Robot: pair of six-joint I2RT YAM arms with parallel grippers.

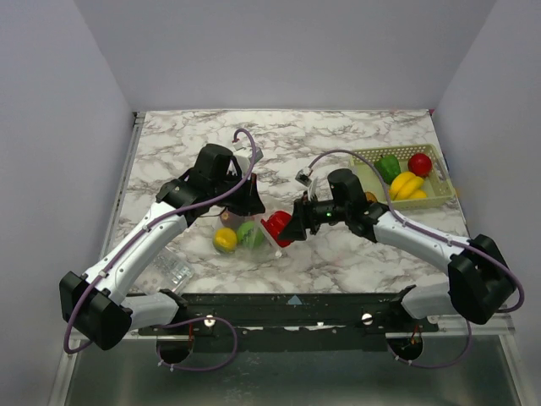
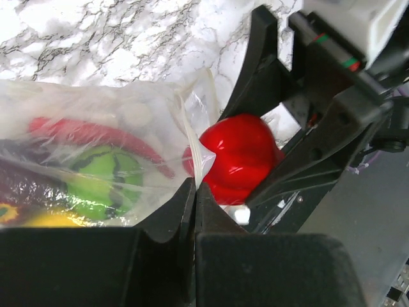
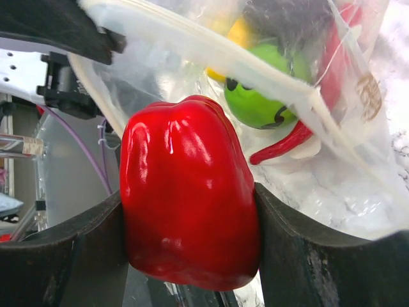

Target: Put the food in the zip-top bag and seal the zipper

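Observation:
The clear zip-top bag (image 1: 241,228) lies in the middle of the table with a yellow fruit (image 1: 225,239), a green one (image 1: 246,233) and a red chili (image 2: 96,135) inside. My left gripper (image 2: 193,187) is shut on the bag's mouth edge beside the pale zipper (image 2: 192,137), holding it up. My right gripper (image 3: 190,211) is shut on a glossy red pepper (image 3: 188,192), which sits right at the bag's opening (image 1: 277,227). More food lies in the basket: a green pepper (image 1: 388,167), bananas (image 1: 407,185), a red fruit (image 1: 419,163).
A pale green mesh basket (image 1: 446,190) stands at the right back of the marble table. A small crinkly clear packet (image 1: 172,271) lies near the left front edge. The two arms meet closely over the bag.

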